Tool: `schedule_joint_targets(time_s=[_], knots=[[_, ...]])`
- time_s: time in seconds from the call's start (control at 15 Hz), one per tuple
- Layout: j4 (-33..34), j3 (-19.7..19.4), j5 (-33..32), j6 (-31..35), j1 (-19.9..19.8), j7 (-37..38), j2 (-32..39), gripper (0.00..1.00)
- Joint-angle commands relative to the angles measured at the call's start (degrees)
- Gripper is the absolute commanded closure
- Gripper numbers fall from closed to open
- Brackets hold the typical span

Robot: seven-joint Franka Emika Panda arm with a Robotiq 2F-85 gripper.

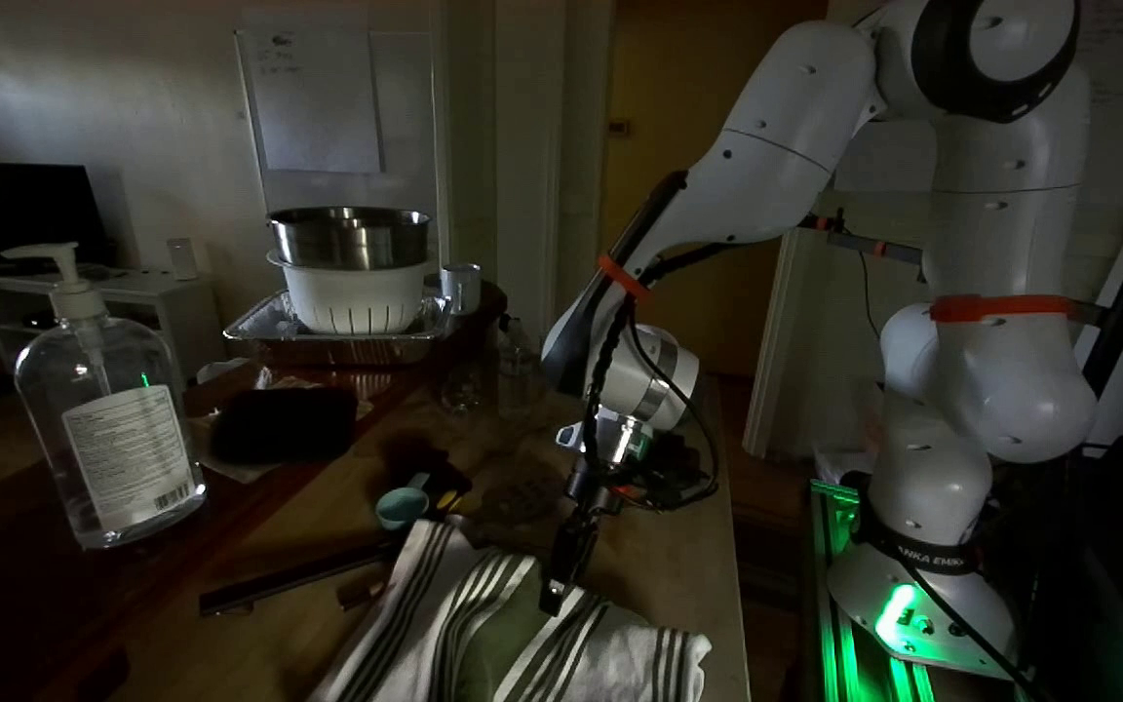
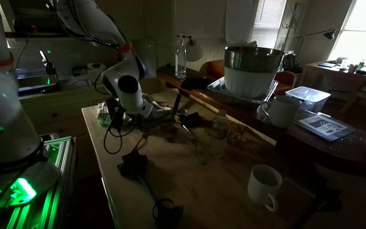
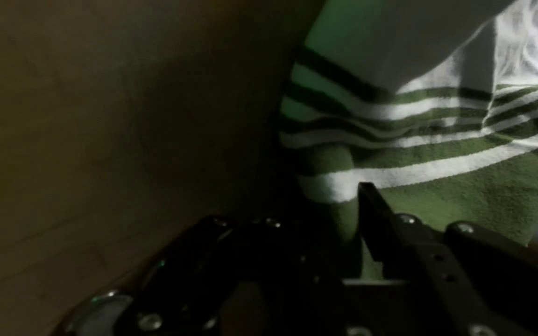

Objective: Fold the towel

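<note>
Off-white with dark green bands, the towel (image 1: 508, 645) is lying nearest me on the wooden worktop (image 1: 683, 561), its stripes bending over soft ridges. Along its far edge the gripper (image 1: 556, 593) is pointing down into the cloth; the wrist view is showing a rounded fold sitting between its fingers (image 3: 372, 224), but one finger is hiding in the dark, so I cannot tell whether they are clamping it or only straddling it. Judging by how it is lying, I am guessing the folding is in its early part: some cloth is doubling over at that edge, yet no flat, squared packet is showing, so bringing the edges together and smoothing are probably waiting. Just past the towel's corner a blue-green measuring cup (image 1: 402, 508) is resting, and farther back a foil tray (image 1: 323, 351) is holding a white colander (image 1: 352, 297), with a steel bowl (image 1: 352, 242) sitting on top.
</note>
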Motion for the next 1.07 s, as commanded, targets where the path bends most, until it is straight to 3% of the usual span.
schedule_joint_targets(time_s=[0.0, 0.47, 0.8, 0.87, 1.0], knots=[[0.0, 1.5, 1.0, 1.5, -0.2, -0.9, 1.0, 0.99], [-4.6, 1.5, -2.6, 4.3, -0.5, 4.2, -8.3, 0.98], [-10.2, 3.0, -18.2, 14.9, -1.0, 17.9, -16.7, 0.98], [-6.2, 2.7, -22.1, 18.4, -0.6, 20.6, -11.6, 0.98], [-6.9, 3.9, -30.7, 22.2, -1.3, 27.7, -11.9, 0.98]])
